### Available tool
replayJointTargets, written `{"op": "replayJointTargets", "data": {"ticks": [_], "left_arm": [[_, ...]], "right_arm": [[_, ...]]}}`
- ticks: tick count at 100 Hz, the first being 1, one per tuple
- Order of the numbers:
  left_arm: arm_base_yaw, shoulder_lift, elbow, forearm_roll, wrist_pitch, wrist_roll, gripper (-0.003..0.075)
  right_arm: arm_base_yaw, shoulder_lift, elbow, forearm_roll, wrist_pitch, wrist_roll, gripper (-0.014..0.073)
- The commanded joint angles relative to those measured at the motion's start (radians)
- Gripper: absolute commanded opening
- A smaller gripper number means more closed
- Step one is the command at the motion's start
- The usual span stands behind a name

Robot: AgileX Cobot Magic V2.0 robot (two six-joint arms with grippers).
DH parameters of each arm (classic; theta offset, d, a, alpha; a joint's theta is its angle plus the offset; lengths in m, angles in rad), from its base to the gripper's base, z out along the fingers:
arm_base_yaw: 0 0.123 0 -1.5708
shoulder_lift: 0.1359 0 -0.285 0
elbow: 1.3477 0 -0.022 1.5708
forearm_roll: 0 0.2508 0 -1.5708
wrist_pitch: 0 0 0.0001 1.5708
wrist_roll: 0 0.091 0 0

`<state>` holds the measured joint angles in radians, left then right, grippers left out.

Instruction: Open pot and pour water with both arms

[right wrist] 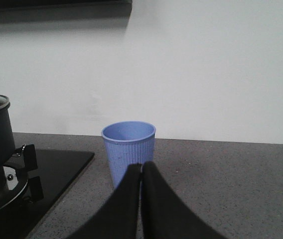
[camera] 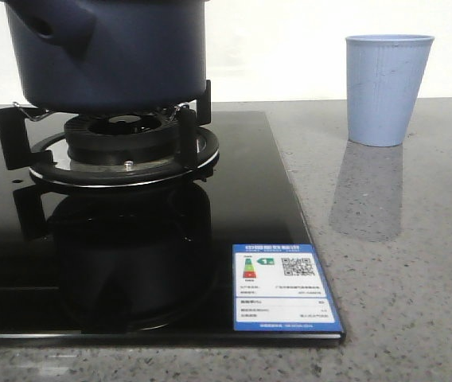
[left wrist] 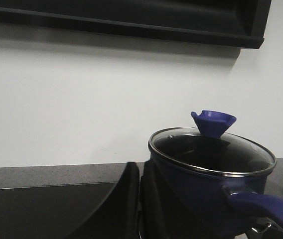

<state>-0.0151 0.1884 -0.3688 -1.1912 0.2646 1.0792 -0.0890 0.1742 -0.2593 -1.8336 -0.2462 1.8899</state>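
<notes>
Left gripper (left wrist: 139,199): fingers pressed together, tips touching, nothing between them. Positioned low, aimed toward pot (left wrist: 196,199), just beside its dark wall; contact not determinable. Right gripper (right wrist: 141,199): fingers likewise closed against each other, empty. Aimed at cup (right wrist: 128,149), close in front of it; contact not determinable. Neither gripper visible in front view.

Pot: dark navy, seated on burner (camera: 122,147) at left of black glass stove (camera: 250,199), resting on black pot supports. Stubby side lug (camera: 47,24) seen at upper left of body in front view. Long blue handle (left wrist: 266,209) projecting toward lower edge of left wrist view. Lid (left wrist: 213,152): glass with metal rim, in place on pot, closed. Blue funnel-shaped knob (left wrist: 213,122) standing upright at lid centre. Contents not visible.

Cup: pale blue, ribbed, upright, mouth open, standing on grey speckled counter (camera: 401,278) to right of stove, well apart from pot. Interior contents not determinable.

Label (camera: 283,288): blue and white, with coloured bars and square code, stuck flat at front right corner of stove glass.

Wall (right wrist: 206,69): plain white behind counter. Dark hood (left wrist: 131,20) mounted above, at upper edge of left wrist view.
</notes>
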Motion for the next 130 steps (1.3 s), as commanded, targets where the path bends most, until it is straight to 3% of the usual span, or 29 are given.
{"op": "replayJointTargets", "data": {"ticks": [1, 55, 60, 65, 69, 82, 87, 112, 130], "left_arm": [[-0.009, 0.010, -0.025, -0.032, -0.032, -0.001, -0.0019], [-0.009, 0.010, -0.021, -0.032, -0.032, -0.001, -0.0019], [-0.009, 0.010, -0.019, 0.018, -0.060, -0.006, -0.0019], [-0.009, 0.010, -0.016, 0.115, -0.084, -0.097, -0.0019], [-0.009, 0.010, -0.004, 0.220, -0.117, -0.267, -0.0019], [-0.009, 0.010, 0.066, 0.892, -0.200, -0.991, -0.0019], [-0.009, -0.002, 0.105, 1.049, -0.218, -1.137, -0.0019], [-0.007, -0.221, 0.331, 1.111, -0.223, -1.161, -0.0019], [-0.007, -0.220, 0.405, 1.102, -0.232, -1.163, -0.0019]], "right_arm": [[0.003, 0.006, -0.028, -0.024, 0.039, 0.001, -0.0053], [0.003, 0.006, -0.028, -0.024, 0.039, 0.001, -0.0057], [0.003, 0.006, -0.028, -0.024, 0.039, 0.001, -0.0057], [0.003, 0.006, -0.028, -0.024, 0.039, 0.001, -0.0057], [0.003, 0.006, -0.028, -0.024, 0.039, 0.001, -0.0057], [0.003, 0.006, -0.028, -0.024, 0.039, 0.001, -0.0057], [0.003, 0.006, -0.028, -0.024, 0.039, 0.001, -0.0057], [0.003, 0.006, -0.028, -0.024, 0.039, 0.001, -0.0057], [0.003, 0.006, -0.028, -0.024, 0.037, 0.001, -0.0057]]}}
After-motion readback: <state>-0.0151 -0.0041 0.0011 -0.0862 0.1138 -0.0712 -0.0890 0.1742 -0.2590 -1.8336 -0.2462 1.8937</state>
